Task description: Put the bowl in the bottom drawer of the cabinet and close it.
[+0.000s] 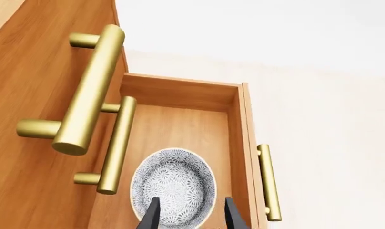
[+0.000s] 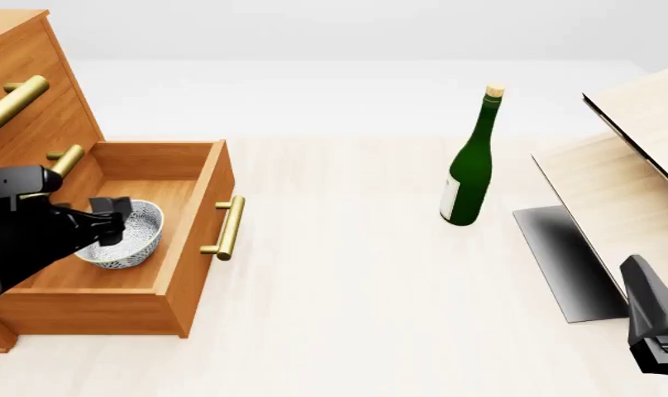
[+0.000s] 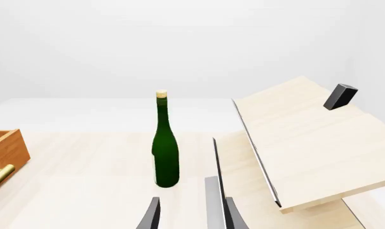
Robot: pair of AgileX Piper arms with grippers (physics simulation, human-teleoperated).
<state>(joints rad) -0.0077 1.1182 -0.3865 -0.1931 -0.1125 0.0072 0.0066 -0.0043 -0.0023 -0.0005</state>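
The small round white bowl with grey speckled pattern (image 2: 128, 236) sits inside the pulled-out bottom drawer (image 2: 196, 248) of the orange-brown wooden cabinet (image 2: 26, 91). The left pincer (image 2: 112, 217) is over it, fingers parted astride the bowl's rim; actual grip cannot be told. The right pincer (image 3: 191, 214) is parted and empty, well apart, near the upright green glass bottle (image 2: 472, 161) on the pale bench (image 2: 345, 289).

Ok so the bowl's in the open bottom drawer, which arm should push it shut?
Left, probably. The left tool hangs over the bowl inside the bottom drawer, beside its brass handle. The right tool sits far across the table, past the green bottle.
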